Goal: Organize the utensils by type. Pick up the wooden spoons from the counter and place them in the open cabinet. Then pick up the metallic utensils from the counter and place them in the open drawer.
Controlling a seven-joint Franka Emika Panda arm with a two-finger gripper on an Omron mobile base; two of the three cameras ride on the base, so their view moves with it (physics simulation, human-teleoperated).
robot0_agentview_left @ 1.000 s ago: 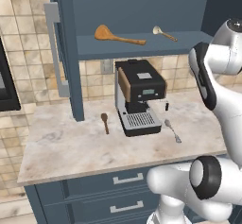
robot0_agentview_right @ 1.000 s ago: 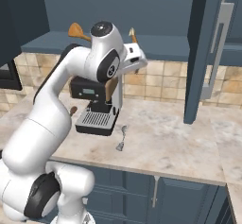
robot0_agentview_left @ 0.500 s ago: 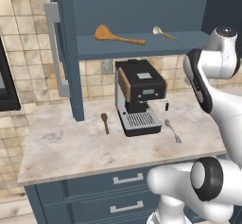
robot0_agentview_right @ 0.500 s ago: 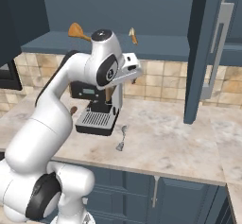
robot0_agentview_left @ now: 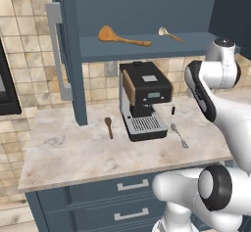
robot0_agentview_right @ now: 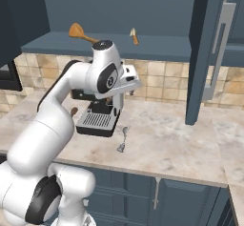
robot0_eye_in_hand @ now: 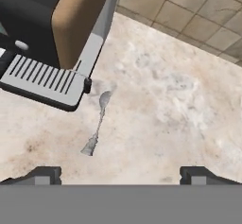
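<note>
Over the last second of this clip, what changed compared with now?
The arm swung away from the cabinet shelf and down toward the counter; the open, empty claw now looks down at the metal spoon beside the coffee machine. Nothing was gripped or released. The orange wooden spoon and cream-bowled spoon stayed on the shelf, the dark brown spoon on the counter.
</note>
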